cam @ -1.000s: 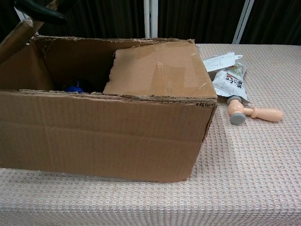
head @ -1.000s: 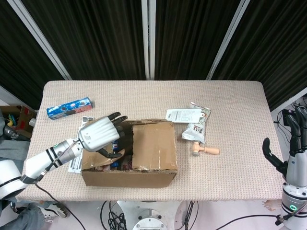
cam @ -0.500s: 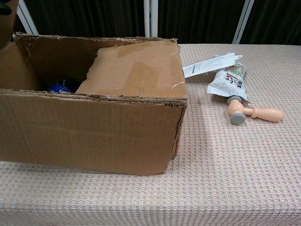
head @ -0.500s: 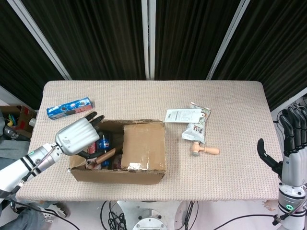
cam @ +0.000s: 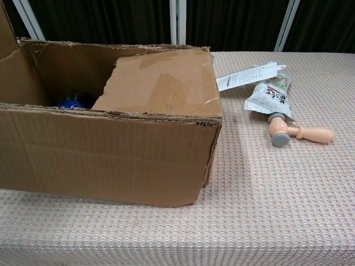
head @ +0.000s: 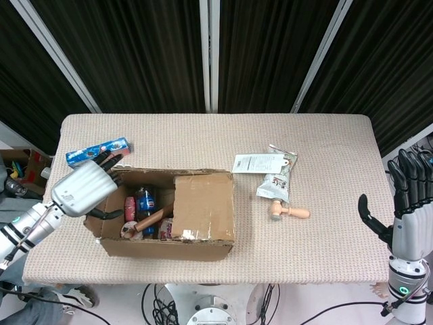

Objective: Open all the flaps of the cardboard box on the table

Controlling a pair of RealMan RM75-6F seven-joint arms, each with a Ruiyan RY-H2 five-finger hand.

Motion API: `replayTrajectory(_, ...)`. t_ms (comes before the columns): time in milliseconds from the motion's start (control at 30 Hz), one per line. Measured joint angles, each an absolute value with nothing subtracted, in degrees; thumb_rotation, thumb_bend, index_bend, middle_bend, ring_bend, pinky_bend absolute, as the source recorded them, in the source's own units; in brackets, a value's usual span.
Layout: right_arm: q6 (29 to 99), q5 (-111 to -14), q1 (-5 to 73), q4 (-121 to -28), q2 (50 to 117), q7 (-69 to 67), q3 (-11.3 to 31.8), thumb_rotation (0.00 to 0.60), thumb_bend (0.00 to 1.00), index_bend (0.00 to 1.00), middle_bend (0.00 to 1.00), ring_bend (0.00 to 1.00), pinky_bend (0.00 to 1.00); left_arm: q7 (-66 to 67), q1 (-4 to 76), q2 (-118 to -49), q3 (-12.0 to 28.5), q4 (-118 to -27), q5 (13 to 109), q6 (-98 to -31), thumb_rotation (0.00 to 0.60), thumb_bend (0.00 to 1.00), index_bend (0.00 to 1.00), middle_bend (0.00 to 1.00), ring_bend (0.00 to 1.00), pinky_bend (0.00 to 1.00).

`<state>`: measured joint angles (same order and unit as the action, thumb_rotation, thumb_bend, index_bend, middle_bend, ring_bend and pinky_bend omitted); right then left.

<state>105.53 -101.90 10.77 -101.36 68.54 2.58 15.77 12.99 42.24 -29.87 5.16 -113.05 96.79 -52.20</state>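
The cardboard box [head: 162, 233] sits near the table's front left, and it fills the left of the chest view [cam: 111, 155]. Its right flap [head: 203, 203] [cam: 161, 83] lies folded flat over the opening. My left hand [head: 80, 189] is at the box's left edge and holds the left flap, with its thumb on the box side. Only a corner of that flap [cam: 5, 30] shows, standing up. Inside the box lie a cola bottle [head: 143, 202] and other items. My right hand [head: 409, 196] hangs beyond the table's right edge, fingers apart and upright, holding nothing.
A blue biscuit pack [head: 98, 152] lies behind the box on the left. To the right of the box lie a white packet [head: 257, 162], a snack pouch [head: 276, 184] and a small wooden mallet [head: 289, 212] [cam: 299, 133].
My left hand has swung left and outward, taking the left flap from over the opening to upright. The box slid left with it. My right hand barely moved.
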Motion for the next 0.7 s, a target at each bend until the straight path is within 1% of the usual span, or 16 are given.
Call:
replayTrajectory(300, 105.2, -102.1, 10.9, -101.7, 68.7, 3.5, 15.6, 0.6, 0.36, 0.0, 0.01, 0.0, 0.0, 11.6, 38.4, -30.4, 4.5, -107.6, 92.3, -52.6, 0.181, 0.21, 0.57, 0.54, 0.16, 0.2)
replayTrajectory(467, 105.3, -102.5, 11.0, -102.1, 68.7, 4.1, 15.7, 0.6, 0.36, 0.0, 0.01, 0.0, 0.0, 8.7, 35.9, -31.6, 4.4, -103.3, 89.1, -53.8, 0.182, 0.21, 0.54, 0.51, 0.16, 0.2)
replayTrajectory(500, 105.1, -102.6, 11.1, -102.2, 68.7, 4.3, 15.7, 0.6, 0.36, 0.0, 0.01, 0.0, 0.0, 8.0, 35.4, -31.7, 4.5, -102.8, 88.6, -54.5, 0.183, 0.21, 0.53, 0.49, 0.16, 0.21)
replayTrajectory(567, 104.7, -102.8, 11.3, -102.5, 68.7, 4.5, 15.7, 0.6, 0.36, 0.0, 0.01, 0.0, 0.0, 5.9, 34.1, -32.2, 4.7, -102.2, 87.5, -56.8, 0.18, 0.21, 0.47, 0.45, 0.16, 0.21)
replayTrajectory(633, 103.8, -103.1, 11.6, -102.8, 68.6, 4.8, 15.5, 0.6, 0.36, 0.0, 0.01, 0.0, 0.0, 2.5, 32.5, -32.6, 5.0, -102.0, 86.1, -59.3, 0.182, 0.2, 0.36, 0.38, 0.17, 0.22)
replayTrajectory(700, 102.3, -103.9, 12.3, -103.2, 68.3, 5.0, 15.1, 0.6, 0.39, 0.0, 0.01, 0.0, 0.0, -1.4, 30.8, -33.2, 5.3, -101.9, 85.0, -61.9, 0.182, 0.17, 0.29, 0.35, 0.18, 0.23)
